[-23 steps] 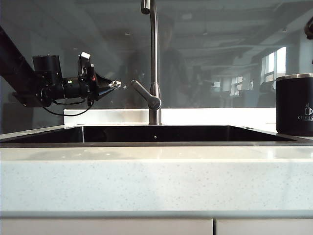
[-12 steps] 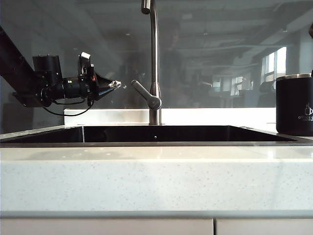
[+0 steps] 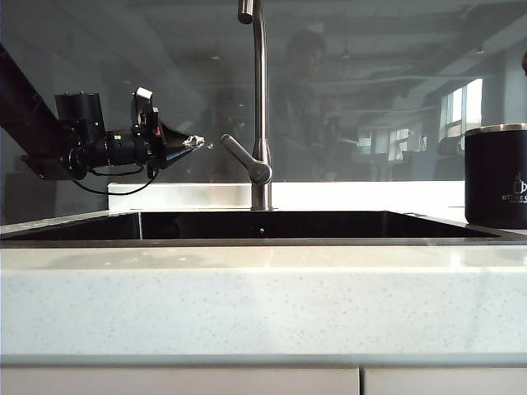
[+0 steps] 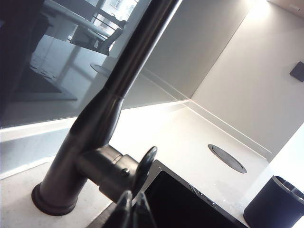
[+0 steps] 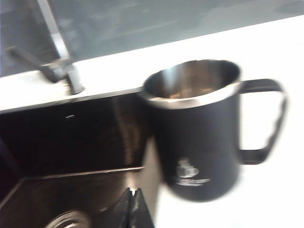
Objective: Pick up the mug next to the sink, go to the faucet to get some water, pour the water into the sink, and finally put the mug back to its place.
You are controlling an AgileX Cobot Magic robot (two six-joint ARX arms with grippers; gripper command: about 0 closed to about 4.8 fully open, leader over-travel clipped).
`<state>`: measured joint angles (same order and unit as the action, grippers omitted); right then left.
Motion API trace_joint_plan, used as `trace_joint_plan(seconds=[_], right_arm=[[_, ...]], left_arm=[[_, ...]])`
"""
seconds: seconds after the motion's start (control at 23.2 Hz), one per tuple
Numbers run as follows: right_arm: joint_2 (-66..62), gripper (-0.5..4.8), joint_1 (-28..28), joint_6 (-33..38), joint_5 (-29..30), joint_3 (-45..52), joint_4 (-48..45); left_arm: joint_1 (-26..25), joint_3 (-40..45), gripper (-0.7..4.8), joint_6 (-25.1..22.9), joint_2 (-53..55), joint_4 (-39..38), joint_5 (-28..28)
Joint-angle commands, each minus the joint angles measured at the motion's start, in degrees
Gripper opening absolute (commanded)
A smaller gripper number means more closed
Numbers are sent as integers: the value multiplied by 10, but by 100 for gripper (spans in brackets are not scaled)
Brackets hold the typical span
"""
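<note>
The black mug (image 3: 496, 177) with a silver rim stands upright on the counter to the right of the sink (image 3: 263, 226). The steel faucet (image 3: 260, 99) rises behind the sink's middle, its lever (image 3: 243, 158) angled to the left. My left gripper (image 3: 195, 141) hovers shut and empty just left of the lever; in the left wrist view its tips (image 4: 133, 195) sit close before the lever (image 4: 145, 166). My right gripper (image 5: 132, 192) is shut and empty, above the sink's edge and apart from the mug (image 5: 197, 142), whose handle (image 5: 266, 121) points away from the sink.
A glass backsplash stands behind the faucet. A round cover (image 4: 227, 158) is set into the white counter beyond the sink. The drain (image 5: 66, 221) shows in the sink's floor. The counter's front edge (image 3: 263, 304) fills the lower exterior view.
The left arm has stayed still. The dark part of the right arm at the exterior view's upper right edge has nearly slipped out of view. The mug has not moved.
</note>
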<state>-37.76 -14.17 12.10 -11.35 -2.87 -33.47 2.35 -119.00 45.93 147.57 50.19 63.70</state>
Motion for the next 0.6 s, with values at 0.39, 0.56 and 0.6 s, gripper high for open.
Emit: trace_joint_plan(seconds=[0.39, 0.56, 0.6], right_arm=[[150, -8, 31, -34, -12, -1, 204], [322, -8, 76, -44, -1, -1, 359], [338, -8, 81, -49, -1, 0, 369]], left_arm=[[-1, -2, 13, -3, -3, 6, 2], [-1, -2, 13, -3, -3, 6, 2], [-1, -2, 13, -3, -3, 6, 2]])
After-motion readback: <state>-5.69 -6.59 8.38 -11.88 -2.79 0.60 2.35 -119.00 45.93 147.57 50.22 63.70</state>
